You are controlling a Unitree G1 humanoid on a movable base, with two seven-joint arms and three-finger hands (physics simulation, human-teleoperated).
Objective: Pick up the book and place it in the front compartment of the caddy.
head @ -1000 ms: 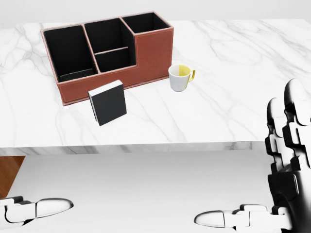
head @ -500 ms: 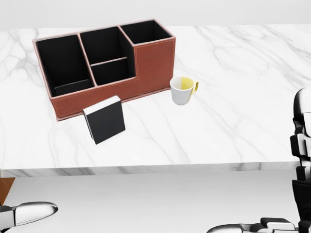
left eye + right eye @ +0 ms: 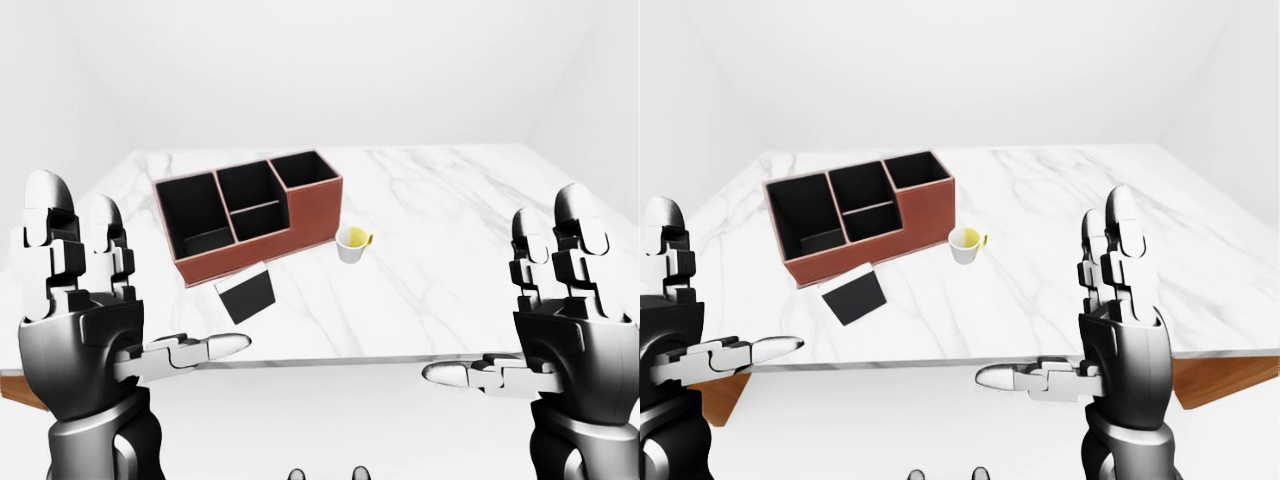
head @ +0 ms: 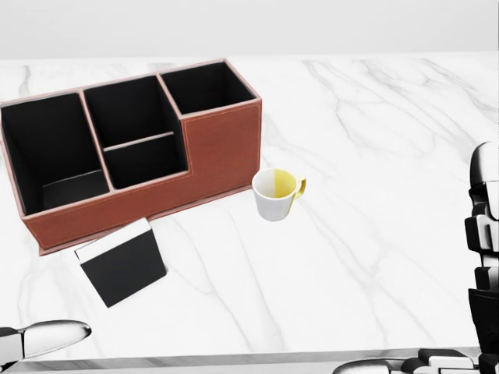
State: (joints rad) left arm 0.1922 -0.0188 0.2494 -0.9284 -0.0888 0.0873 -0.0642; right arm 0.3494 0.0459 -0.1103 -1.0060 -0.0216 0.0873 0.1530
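A black book (image 4: 123, 263) with white page edges rests on the marble table (image 4: 390, 156), at the lower left of the head view, just below the caddy's long wall. The reddish-brown caddy (image 4: 222, 148) has black compartments: a large one on the left, a split pair in the middle, a taller one on the right. In the left-eye view my left hand (image 3: 135, 295) and right hand (image 3: 505, 300) are raised, open and empty, short of the table's near edge. Neither touches the book.
A white mug (image 4: 274, 193) with a yellow inside and handle stands right of the caddy. The table's near edge (image 3: 340, 360) runs between my hands. Brown wood of the table's base shows below the marble top at the sides. White walls surround the table.
The camera has moved closer to the table: caddy, book and mug look larger and sit further left in the head view. Both hands stay open at the bottom corners.
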